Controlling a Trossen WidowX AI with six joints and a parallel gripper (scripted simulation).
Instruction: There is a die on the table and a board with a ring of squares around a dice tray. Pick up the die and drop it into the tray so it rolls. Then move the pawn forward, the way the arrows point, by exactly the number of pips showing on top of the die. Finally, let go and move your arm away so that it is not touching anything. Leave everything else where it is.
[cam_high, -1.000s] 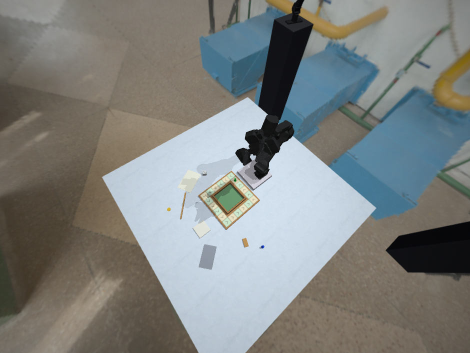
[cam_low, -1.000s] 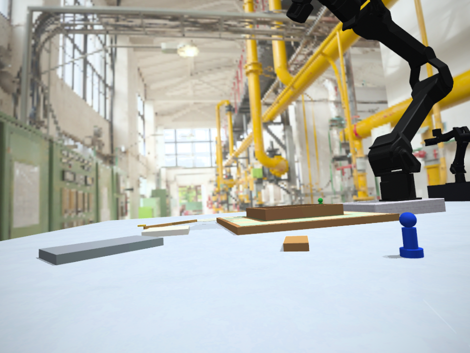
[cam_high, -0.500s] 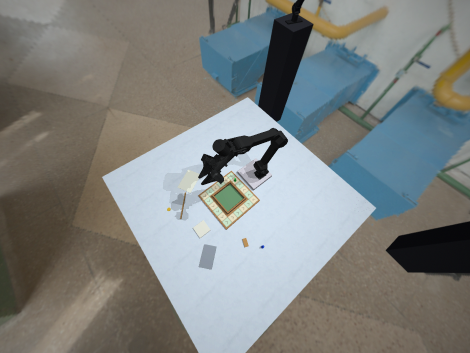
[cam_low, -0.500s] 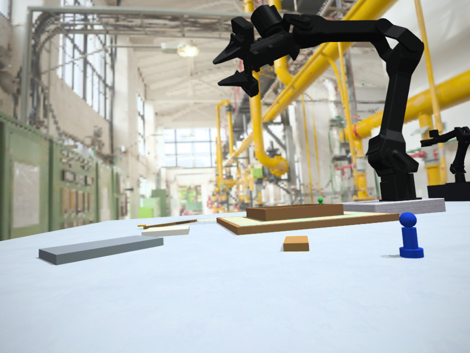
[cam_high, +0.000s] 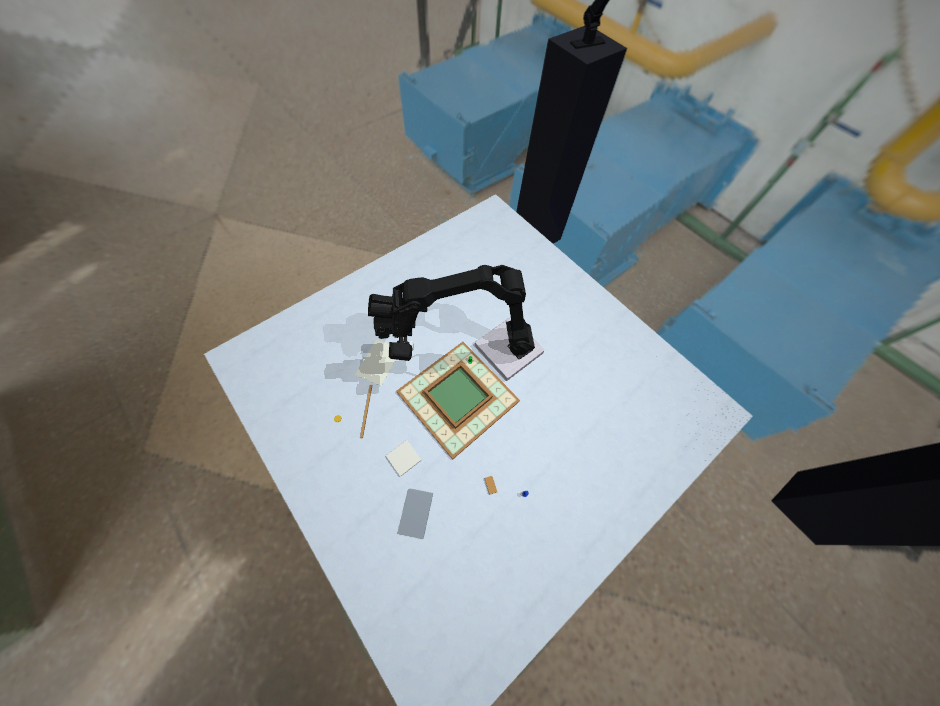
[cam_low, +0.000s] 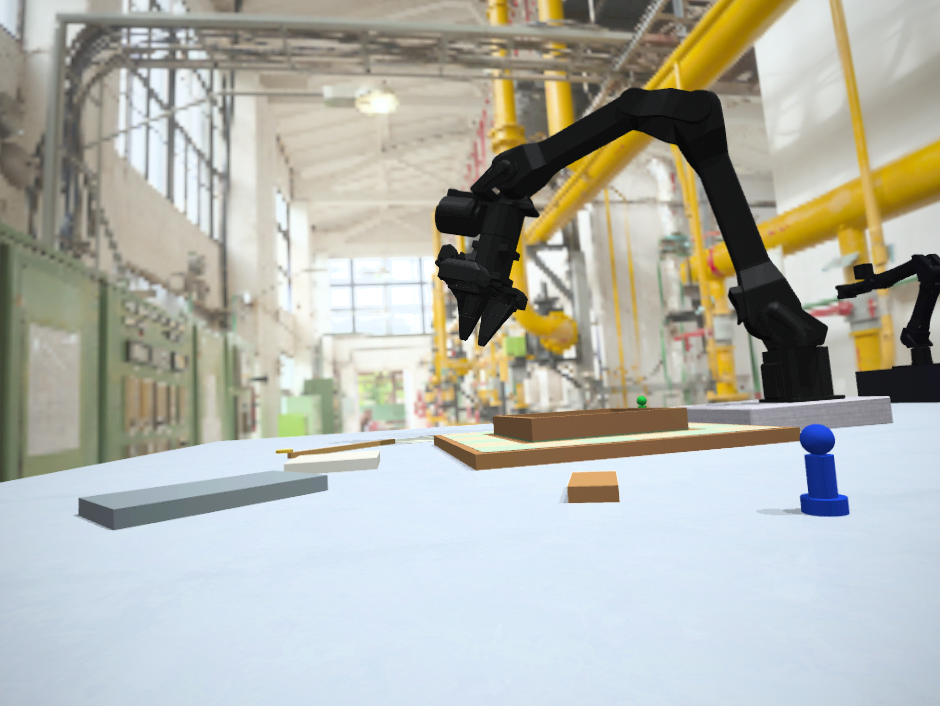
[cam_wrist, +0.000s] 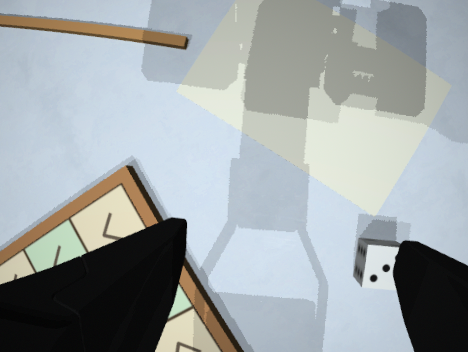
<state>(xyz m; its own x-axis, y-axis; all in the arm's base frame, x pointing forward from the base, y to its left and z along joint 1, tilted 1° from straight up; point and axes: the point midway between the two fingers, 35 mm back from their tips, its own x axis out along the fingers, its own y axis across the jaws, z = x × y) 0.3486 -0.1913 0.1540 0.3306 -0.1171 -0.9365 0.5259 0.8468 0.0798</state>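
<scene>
The small white die (cam_wrist: 374, 264) lies on the table just beyond a corner of the board (cam_high: 446, 443) (cam_low: 607, 448) (cam_wrist: 107, 221), next to a cream card (cam_high: 372, 364) (cam_wrist: 313, 108). In the wrist view one of its faces shows two pips. My gripper (cam_high: 397, 350) (cam_low: 480, 334) (cam_wrist: 293, 247) is open and empty. It hangs well above the table and points down, with the die close to its right finger in the wrist view. The green dice tray (cam_high: 458, 395) (cam_low: 600, 423) is empty. The green pawn (cam_high: 470, 359) (cam_low: 642, 400) stands on a board square near the arm's base.
A thin wooden stick (cam_high: 366, 410) (cam_low: 341, 447) (cam_wrist: 93, 30) lies by the cream card. Off the board lie a yellow token (cam_high: 337, 418), a cream tile (cam_high: 403, 458) (cam_low: 334, 461), a grey slab (cam_high: 415, 513) (cam_low: 201, 497), an orange block (cam_high: 490, 484) (cam_low: 592, 486) and a blue pawn (cam_high: 524, 493) (cam_low: 822, 471).
</scene>
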